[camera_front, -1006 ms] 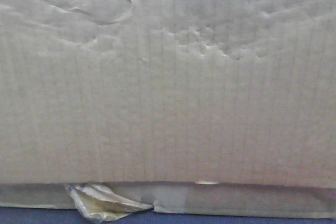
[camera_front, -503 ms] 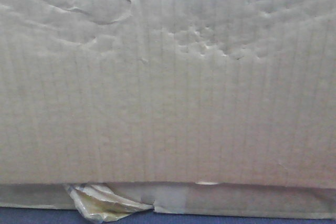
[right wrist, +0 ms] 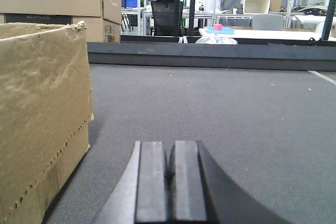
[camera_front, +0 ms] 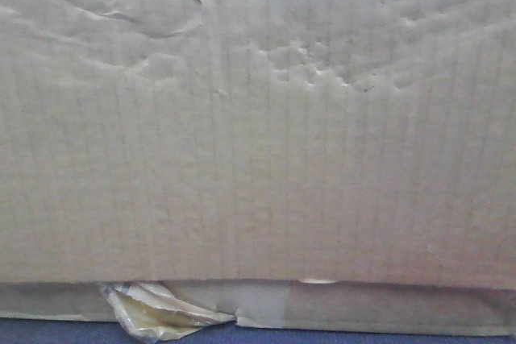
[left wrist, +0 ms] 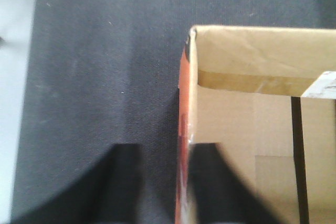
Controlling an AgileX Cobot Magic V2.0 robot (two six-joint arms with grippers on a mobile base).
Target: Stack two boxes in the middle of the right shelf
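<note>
Left gripper (left wrist: 167, 149) is hanging released astride one wall of the open box (left wrist: 247, 129) on grey carpet (left wrist: 94, 77); right gripper (right wrist: 169, 150) is sitting clenched, empty, beside a tan box (right wrist: 42, 119). I'm expecting single-wall pinching to tilt or tear it.

Left claw (left wrist: 165, 182) and right claw (right wrist: 169, 177) have black, flat-faced fingers (matte).

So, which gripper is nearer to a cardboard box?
Left. The left gripper straddles a wall of the open box, one finger each side. The right gripper, shut, has the tan box apart at its left.
</note>
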